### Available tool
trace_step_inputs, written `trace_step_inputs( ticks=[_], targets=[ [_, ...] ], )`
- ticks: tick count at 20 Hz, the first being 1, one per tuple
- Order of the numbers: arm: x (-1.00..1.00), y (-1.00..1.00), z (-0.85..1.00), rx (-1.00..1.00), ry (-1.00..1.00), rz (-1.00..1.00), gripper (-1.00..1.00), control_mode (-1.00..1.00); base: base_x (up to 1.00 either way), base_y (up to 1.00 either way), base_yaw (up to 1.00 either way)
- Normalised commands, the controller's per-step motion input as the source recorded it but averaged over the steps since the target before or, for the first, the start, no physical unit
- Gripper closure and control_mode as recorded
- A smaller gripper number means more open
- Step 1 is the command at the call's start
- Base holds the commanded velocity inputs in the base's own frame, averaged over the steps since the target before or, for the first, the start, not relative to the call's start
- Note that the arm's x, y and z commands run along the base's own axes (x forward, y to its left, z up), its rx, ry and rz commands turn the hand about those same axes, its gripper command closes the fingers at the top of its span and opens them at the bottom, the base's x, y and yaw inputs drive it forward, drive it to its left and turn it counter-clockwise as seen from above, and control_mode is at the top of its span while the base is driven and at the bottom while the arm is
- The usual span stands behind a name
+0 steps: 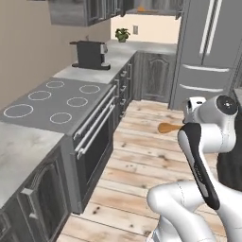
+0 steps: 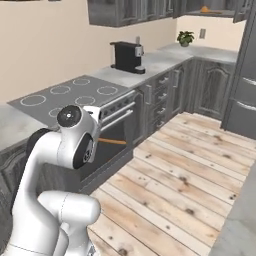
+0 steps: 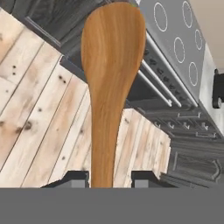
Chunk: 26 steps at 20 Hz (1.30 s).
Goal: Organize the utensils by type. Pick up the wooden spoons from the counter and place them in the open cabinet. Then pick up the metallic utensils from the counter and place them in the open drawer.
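My gripper [image 3: 106,178] pinches the orange-brown wooden spoon [image 3: 112,74] low on its handle; light, stiff, likely to pivot.

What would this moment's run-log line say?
phase: carrying | end effector: shut on wooden spoon | spoon: handle between fingers, bowl pointing away | position: over wood floor, beside oven | placement: not yet done
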Motion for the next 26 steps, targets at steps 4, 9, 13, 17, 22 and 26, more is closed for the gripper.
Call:
trace_step_inputs(
  ticks=[4, 9, 13, 17, 22, 26],
  targets=[
    [0.0, 0.0, 0.0, 0.0, 0.0, 0.0, 1.0, 1.0, 1.0, 0.26, -0.3],
    [0.0, 0.0, 0.0, 0.0, 0.0, 0.0, 1.0, 1.0, 1.0, 0.15, -0.21],
    [0.0, 0.0, 0.0, 0.0, 0.0, 0.0, 1.0, 1.0, 1.0, 0.02, -0.03],
    [0.0, 0.0, 0.0, 0.0, 0.0, 0.0, 1.0, 1.0, 1.0, -0.2, 0.0],
    [0.0, 0.0, 0.0, 0.0, 0.0, 0.0, 1.0, 1.0, 1.0, -0.18, 0.0],
    [0.0, 0.0, 0.0, 0.0, 0.0, 0.0, 1.0, 1.0, 1.0, -0.01, -0.01]
  ],
)
